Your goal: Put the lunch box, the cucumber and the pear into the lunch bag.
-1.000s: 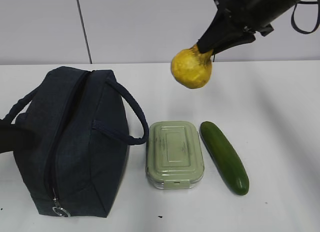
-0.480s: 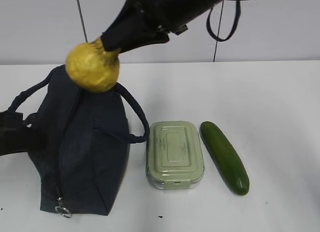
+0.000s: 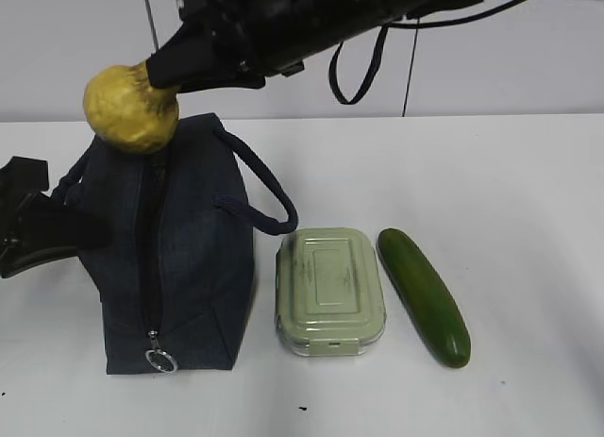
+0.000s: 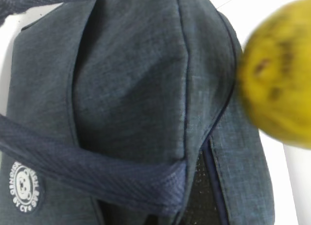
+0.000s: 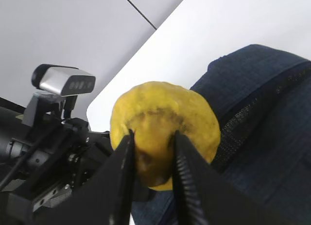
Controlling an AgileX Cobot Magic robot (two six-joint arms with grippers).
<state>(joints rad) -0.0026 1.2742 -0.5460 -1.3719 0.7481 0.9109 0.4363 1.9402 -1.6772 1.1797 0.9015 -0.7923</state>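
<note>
Across the table we've swung the right gripper (image 3: 156,71) leftward, and the pear (image 3: 129,108) now hangs above the far end of the lunch bag (image 3: 170,258), pinched by its neck between both fingers. Our left gripper (image 3: 42,231) has closed up at the bag's left side, pulling it upright. Lunch box (image 3: 330,291) and cucumber (image 3: 424,295) lie side by side, right of the bag.

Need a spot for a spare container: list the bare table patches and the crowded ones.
Free: the table right of the cucumber, and the strip behind the lunch box. Crowded: the lunch bag, box and cucumber sit close together, with the pear over the bag.
</note>
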